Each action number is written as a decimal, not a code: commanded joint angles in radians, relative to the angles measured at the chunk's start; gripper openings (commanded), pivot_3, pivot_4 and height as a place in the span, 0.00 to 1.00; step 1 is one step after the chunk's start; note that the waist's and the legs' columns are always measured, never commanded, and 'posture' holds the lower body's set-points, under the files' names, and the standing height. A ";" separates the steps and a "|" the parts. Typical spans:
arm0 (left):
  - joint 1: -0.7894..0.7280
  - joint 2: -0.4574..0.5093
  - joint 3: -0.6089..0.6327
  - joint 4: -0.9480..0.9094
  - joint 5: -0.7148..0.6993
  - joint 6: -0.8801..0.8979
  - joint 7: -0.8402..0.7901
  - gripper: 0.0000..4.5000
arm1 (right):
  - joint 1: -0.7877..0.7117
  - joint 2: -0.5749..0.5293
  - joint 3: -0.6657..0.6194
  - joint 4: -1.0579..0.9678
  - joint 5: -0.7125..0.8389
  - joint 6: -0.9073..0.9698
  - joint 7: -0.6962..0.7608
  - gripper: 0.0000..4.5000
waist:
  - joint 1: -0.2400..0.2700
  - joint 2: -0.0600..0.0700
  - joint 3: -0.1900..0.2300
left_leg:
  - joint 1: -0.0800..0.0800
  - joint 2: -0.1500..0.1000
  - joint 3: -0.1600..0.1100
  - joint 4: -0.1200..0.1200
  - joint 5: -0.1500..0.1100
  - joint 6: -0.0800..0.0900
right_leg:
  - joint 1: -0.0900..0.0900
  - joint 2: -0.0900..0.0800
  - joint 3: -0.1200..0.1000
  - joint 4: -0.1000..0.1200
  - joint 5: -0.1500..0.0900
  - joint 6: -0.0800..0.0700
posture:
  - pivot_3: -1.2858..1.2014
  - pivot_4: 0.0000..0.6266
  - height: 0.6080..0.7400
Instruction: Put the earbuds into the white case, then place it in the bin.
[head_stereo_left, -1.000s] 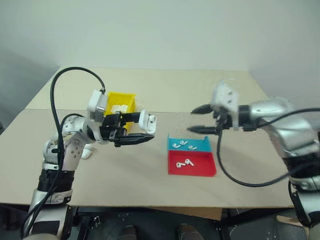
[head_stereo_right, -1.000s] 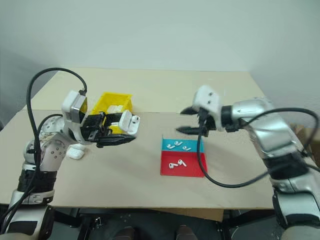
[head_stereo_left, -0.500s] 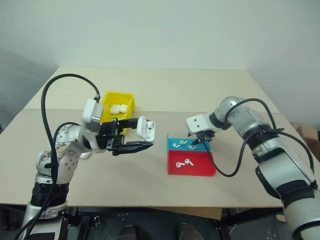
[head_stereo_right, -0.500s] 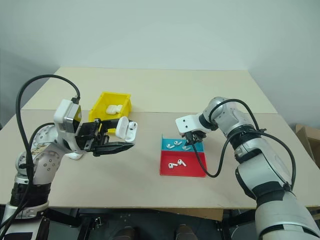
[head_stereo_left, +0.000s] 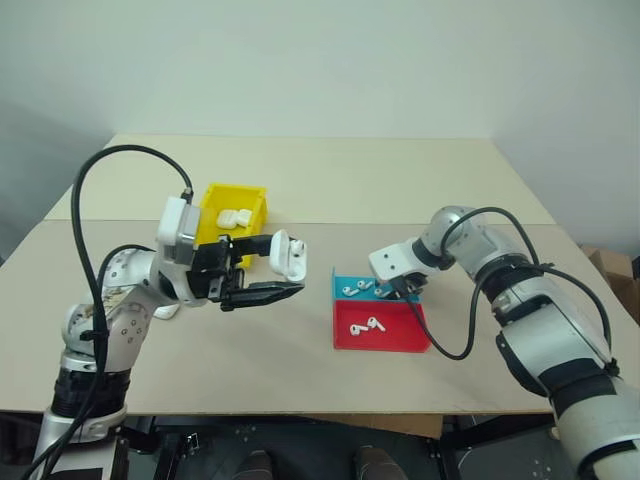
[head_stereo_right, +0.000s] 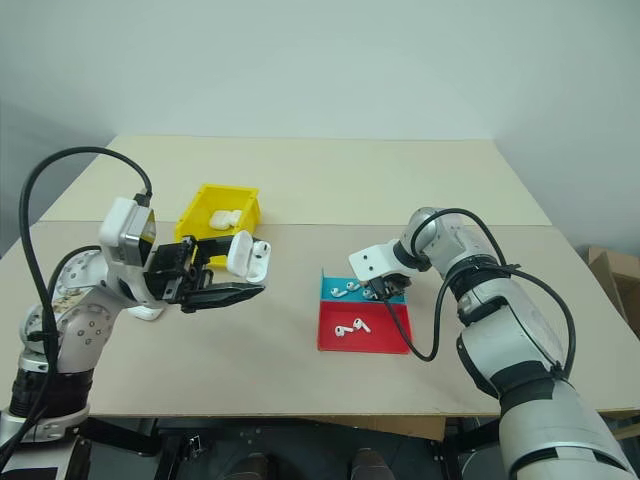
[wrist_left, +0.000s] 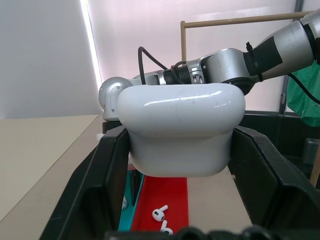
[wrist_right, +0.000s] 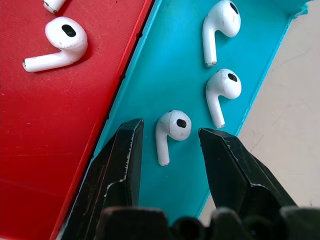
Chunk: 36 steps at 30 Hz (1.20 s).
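Note:
My left gripper (head_stereo_left: 282, 272) is shut on the white case (head_stereo_left: 288, 255), holding it above the table with its lid flipped open; the left wrist view shows the case (wrist_left: 180, 130) clamped between both black fingers (wrist_left: 100, 185). Several earbuds (head_stereo_left: 367, 286) lie in a red-and-blue tray (head_stereo_left: 400, 338). My right gripper (head_stereo_left: 400, 289) points down into the tray's blue half. Seen from the right wrist, my right gripper (wrist_right: 167, 137) stands open with one earbud (wrist_right: 170, 127) between its fingers, touching neither. The yellow bin (head_stereo_left: 215, 196) sits behind my left gripper.
Two white cases (head_stereo_left: 236, 216) lie inside the bin. Another white case (head_stereo_right: 150, 311) rests on the table under my left arm. Two earbuds (wrist_right: 57, 42) lie on the tray's red half. The tan table has a seam running across its middle.
My right gripper came down from above the table into the tray's blue half, turned to point downward, and its fingers narrowed around an earbud. The left gripper kept its hold on the case.

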 joint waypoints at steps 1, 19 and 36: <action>0.002 0.016 0.027 -0.036 -0.020 -0.003 0.007 0.62 | -0.018 0.005 -0.024 0.010 -0.013 -0.021 -0.002 0.50 | -0.001 0.000 0.000 | 0.000 0.000 0.000 0.000 0.000 0.000 | 0.000 0.000 0.000 0.000 0.000 0.000 | 0.52 0.24 1.00; -0.029 0.006 0.002 0.000 -0.024 -0.003 -0.008 0.62 | 0.000 -0.055 -0.175 -0.067 0.088 0.112 0.050 0.14 | -0.001 0.001 0.000 | 0.001 0.000 0.000 0.000 0.000 0.000 | 0.001 0.000 0.000 0.000 0.000 0.000 | 0.52 0.24 1.00; -0.229 -0.141 -0.093 0.237 0.066 -0.060 -0.046 0.62 | 0.559 0.116 -0.822 -1.648 1.192 1.379 -0.699 0.14 | 0.021 0.001 0.000 | 0.002 -0.001 -0.001 0.001 0.000 -0.001 | 0.001 0.001 0.000 0.004 0.000 0.000 | 0.52 0.24 1.00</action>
